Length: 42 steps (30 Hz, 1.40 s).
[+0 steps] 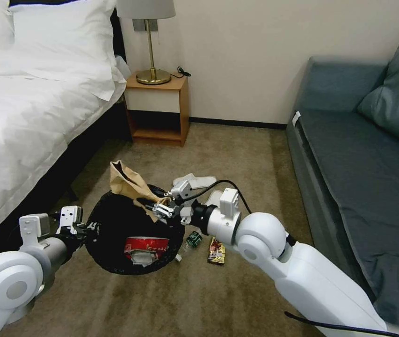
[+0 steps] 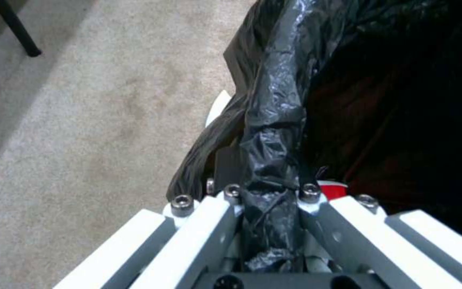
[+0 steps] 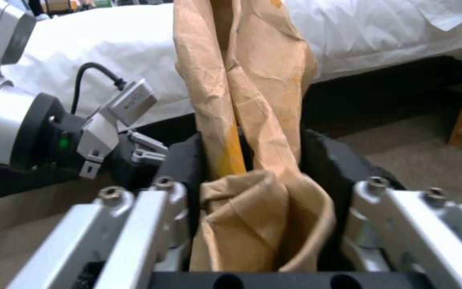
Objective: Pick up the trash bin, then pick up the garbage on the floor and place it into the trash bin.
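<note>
1. The trash bin [image 1: 115,224] hangs just above the carpet [image 1: 236,154] beside the bed [image 1: 21,107], its mouth tilted up so litter can drop in; a red wrapper [image 1: 146,245] already lies inside.
2. The left gripper [image 2: 267,192] is clamped on the bin's bagged rim, keeping it lifted.
3. The right gripper [image 3: 263,180] pinches the brown paper bag [image 1: 129,183], holding it over the bin's far rim, seemingly for release.
4. A white slipper [image 1: 195,179], a green bottle [image 1: 193,239] and a snack wrapper [image 1: 216,251] lie on the floor just beside the bin.
</note>
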Available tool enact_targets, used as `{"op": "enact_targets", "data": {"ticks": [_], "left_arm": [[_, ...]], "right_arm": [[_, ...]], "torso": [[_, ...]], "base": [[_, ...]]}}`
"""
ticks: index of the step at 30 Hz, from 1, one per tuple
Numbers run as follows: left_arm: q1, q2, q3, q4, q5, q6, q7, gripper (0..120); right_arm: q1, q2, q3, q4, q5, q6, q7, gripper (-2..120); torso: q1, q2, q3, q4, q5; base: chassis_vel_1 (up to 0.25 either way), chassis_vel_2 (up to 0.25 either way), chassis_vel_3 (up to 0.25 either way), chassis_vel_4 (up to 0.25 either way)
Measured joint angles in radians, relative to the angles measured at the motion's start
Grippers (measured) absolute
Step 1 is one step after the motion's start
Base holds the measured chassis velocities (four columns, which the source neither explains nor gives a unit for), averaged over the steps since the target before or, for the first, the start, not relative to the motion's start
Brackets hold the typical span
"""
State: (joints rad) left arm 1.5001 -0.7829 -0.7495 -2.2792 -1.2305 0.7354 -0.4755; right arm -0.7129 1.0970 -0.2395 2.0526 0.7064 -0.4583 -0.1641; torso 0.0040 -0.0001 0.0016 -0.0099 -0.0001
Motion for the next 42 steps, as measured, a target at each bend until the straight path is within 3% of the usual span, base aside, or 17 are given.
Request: {"op": "enact_targets", "data": {"ticks": [4,7,15,24,30,42], "left_arm": [[-0.001,0.0,0.0,-0.002,0.0,0.0,0.0,2],[-0.002,-0.002,0.001,-0.002,0.001,0.0,-0.001,2],[-0.005,-0.01,-0.001,0.001,0.002,0.0,-0.004,2],[-0.01,-0.008,-0.009,0.004,-0.003,0.0,-0.006,2],[-0.01,-0.011,-0.011,0.007,0.002,0.0,-0.005,2],[-0.008,-0.026,-0.04,0.015,0.009,0.0,-0.006,2]], "right_arm": [[-0.002,0.007,-0.012,0.003,-0.006,0.0,0.005,59],[0.001,0.032,-0.014,0.0,-0.011,0.0,0.009,76],[0.009,0.049,-0.011,-0.003,0.029,0.0,0.021,99],[0.015,0.043,0.019,0.007,0.043,0.001,0.022,100],[0.022,0.055,0.091,0.026,0.096,0.002,0.083,100],[0.003,0.029,0.36,-0.084,0.115,-0.02,0.23,100]], "torso": [[0.0,0.0,0.0,-0.0001,0.0],[0.0,0.0,0.0,0.0,0.0],[0.0,0.0,0.0,0.0,0.0],[0.0,0.0,0.0,0.0,0.0001],[0.0,0.0,0.0,0.0,0.0001],[0.0,0.0,0.0,0.0001,0.0002]], "base": [[0.0,0.0,0.0,0.0],[0.0,0.0,0.0,0.0],[0.0,0.0,0.0,0.0],[0.0,0.0,0.0,0.0],[0.0,0.0,0.0,0.0],[0.0,0.0,0.0,0.0]]}}
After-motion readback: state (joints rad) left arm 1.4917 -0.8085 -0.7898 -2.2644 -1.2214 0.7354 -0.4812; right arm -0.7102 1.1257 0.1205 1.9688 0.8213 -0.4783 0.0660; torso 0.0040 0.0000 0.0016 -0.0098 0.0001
